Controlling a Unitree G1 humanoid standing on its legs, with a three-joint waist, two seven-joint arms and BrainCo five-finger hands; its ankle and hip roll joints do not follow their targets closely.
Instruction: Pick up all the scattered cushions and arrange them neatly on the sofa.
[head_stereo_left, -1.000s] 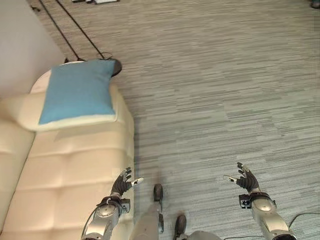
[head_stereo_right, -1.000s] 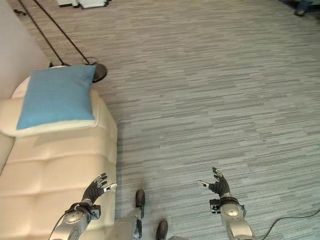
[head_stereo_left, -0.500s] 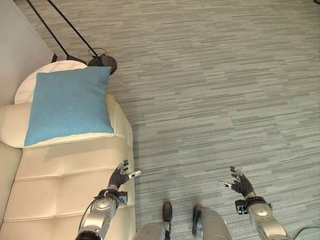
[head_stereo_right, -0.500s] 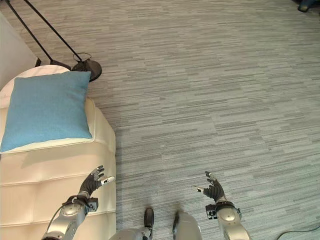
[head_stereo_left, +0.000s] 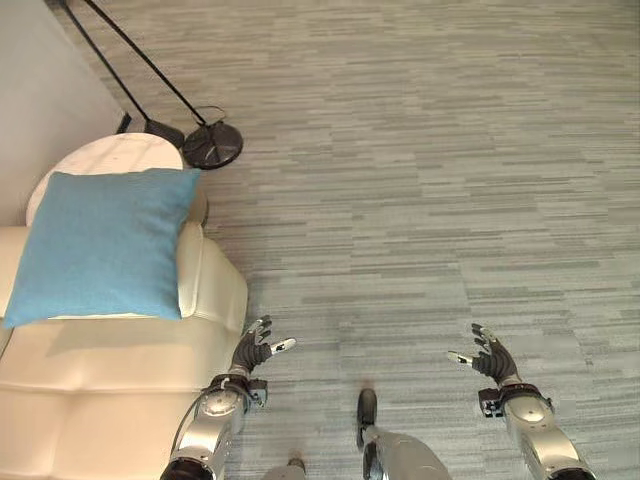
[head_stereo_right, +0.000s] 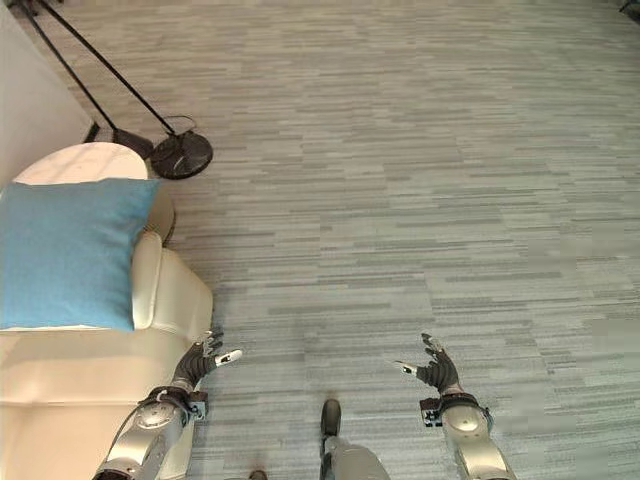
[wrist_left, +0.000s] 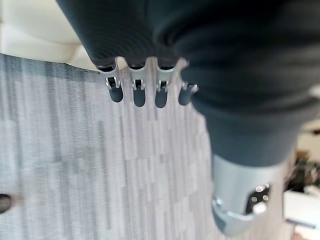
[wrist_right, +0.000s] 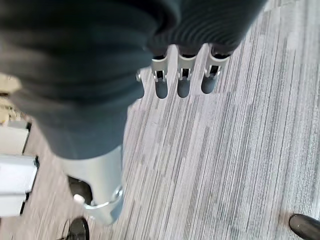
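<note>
The left robot hand (head_stereo_left: 252, 352) is held out low in front of the body, just beside the front corner of the cream tufted leather sofa (head_stereo_left: 120, 400), with its fingers spread and relaxed and its thumb pointed inward; nothing is held in it. The right robot hand (head_stereo_left: 488, 358) is raised at about the same height on the other side, well apart from the left, over bare floor, and its fingers are likewise spread and loosely extended with nothing between them. In the left wrist view the dark-tipped fingers (wrist_left: 136, 95) are seen in a straight row over the carpet, with the pale edge of the sofa behind them; in the right wrist view the fingers (wrist_right: 183, 86) are seen straight over the carpet as well. A square light-blue fabric cushion (head_stereo_left: 100, 245) is laid flat on the rounded armrest of the sofa, one corner reaching past the armrest's outer edge, and it is touched by neither hand. The floor is covered by a grey carpet with fine horizontal streaks (head_stereo_left: 430, 180), which takes up most of the room in view. Beyond the armrest, the round black base of a floor lamp (head_stereo_left: 211, 144) is set on the carpet, with thin black rods (head_stereo_left: 130, 62) slanting up from it toward a pale wall (head_stereo_left: 40, 110) behind the sofa.
</note>
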